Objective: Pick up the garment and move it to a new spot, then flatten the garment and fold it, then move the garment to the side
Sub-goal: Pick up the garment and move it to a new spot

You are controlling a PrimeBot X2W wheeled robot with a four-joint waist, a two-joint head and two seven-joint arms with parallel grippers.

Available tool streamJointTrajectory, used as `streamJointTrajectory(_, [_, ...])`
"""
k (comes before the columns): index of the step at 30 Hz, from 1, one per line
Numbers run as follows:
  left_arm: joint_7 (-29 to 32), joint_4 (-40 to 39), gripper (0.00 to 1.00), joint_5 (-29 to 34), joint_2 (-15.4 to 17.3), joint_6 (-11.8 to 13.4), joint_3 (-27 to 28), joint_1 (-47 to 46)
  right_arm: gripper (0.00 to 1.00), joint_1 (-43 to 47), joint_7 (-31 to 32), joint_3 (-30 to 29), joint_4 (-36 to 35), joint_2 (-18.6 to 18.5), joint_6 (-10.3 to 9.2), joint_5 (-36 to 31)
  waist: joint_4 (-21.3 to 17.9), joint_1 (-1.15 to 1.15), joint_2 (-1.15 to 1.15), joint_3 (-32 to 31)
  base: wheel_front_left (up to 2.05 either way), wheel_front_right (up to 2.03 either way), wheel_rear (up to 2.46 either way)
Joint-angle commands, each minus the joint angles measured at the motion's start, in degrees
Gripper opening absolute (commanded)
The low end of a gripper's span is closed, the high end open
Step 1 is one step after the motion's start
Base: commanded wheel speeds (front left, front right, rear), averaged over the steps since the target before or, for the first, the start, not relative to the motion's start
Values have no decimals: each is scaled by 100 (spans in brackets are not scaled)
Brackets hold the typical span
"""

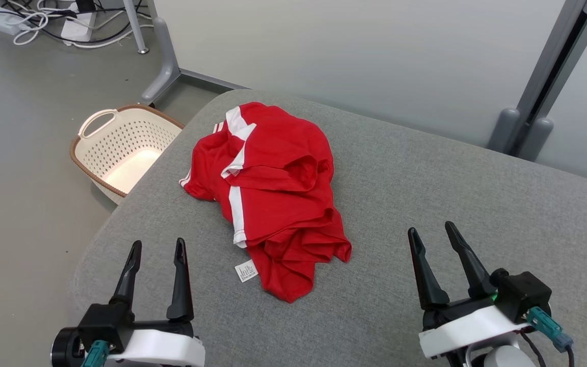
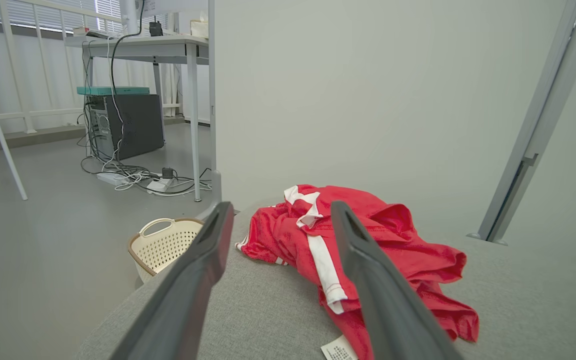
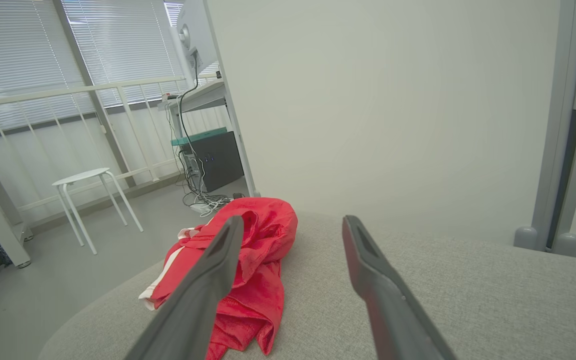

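Garment, head view: red with white stripes, crumpled in a heap on the grey padded table, left of the middle; nothing holds it.
Long axis, head view: the heap runs from its far end near the basket toward the robot. The near hem slants slightly right, with a white care label just beside it.
Left gripper, head view: fingers spread and empty, over the table's near left. The heap lies ahead and to its right, apart.
Right gripper, head view: fingers spread and empty. The heap lies ahead and to its left, apart.
Nearer arm, head view: the two gaps look much alike, the left perhaps slightly smaller. The near hem sits between both arms.
Left wrist view: the spread fingers frame the heap's striped side. Its bulk runs right of the finger axis, and the basket stands on the floor to the left.
Right wrist view: the heap sits left of the finger axis, partly behind the left finger, with bare table straight ahead.
Coming move, as a judgement: either arm must reach forward and inward to pick up the heap.
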Motion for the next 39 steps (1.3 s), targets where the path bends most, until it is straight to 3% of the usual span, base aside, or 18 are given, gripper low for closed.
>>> streamJointTrajectory(1, [-4, -4, 100, 3, 23, -20, 71, -30, 100, 54, -10, -31, -7, -16, 17, -32, -6, 0, 0, 2, 0, 0, 0])
streamJointTrajectory(9, [-5, 39, 100, 56, 21, -207, 196, -212, 100, 97, -10, -240, -126, -17, 17, -186, -22, 0, 0, 172, 0, 0, 0])
streamJointTrajectory(13, [-3, 186, 100, 112, 25, -478, 274, -464, 100, 101, -10, -484, -298, -16, 17, -363, -115, 0, 0, 437, 0, 0, 0])
streamJointTrajectory(18, [-4, 572, 100, -136, 59, -1002, 577, -1097, 100, -43, -10, -738, -493, -145, 17, -538, -428, 0, 0, 919, 0, 0, 0])
streamJointTrajectory(20, [-3, 666, 100, -141, 99, -1082, 629, -1235, 100, -78, -10, -765, -529, -172, 17, -562, -496, 0, 0, 1029, 0, 0, 0])
streamJointTrajectory(27, [326, 1927, 100, -214, 847, -1402, 240, -2776, 100, -270, -9, -950, -784, -555, 17, -829, -847, 0, 0, 1695, 0, 0, 0])
streamJointTrajectory(32, [1124, 2539, 100, -563, 1335, -1417, -246, -3710, 100, -389, -9, -1131, -951, -692, 11, -942, -1055, 0, 0, 2048, 0, 0, 0])
streamJointTrajectory(39, [2067, 3231, 100, -1079, 1718, -1420, -686, -4605, 100, -561, -9, -974, -1045, -789, 10, -1066, -1355, 0, 0, 2419, 0, 0, 0])
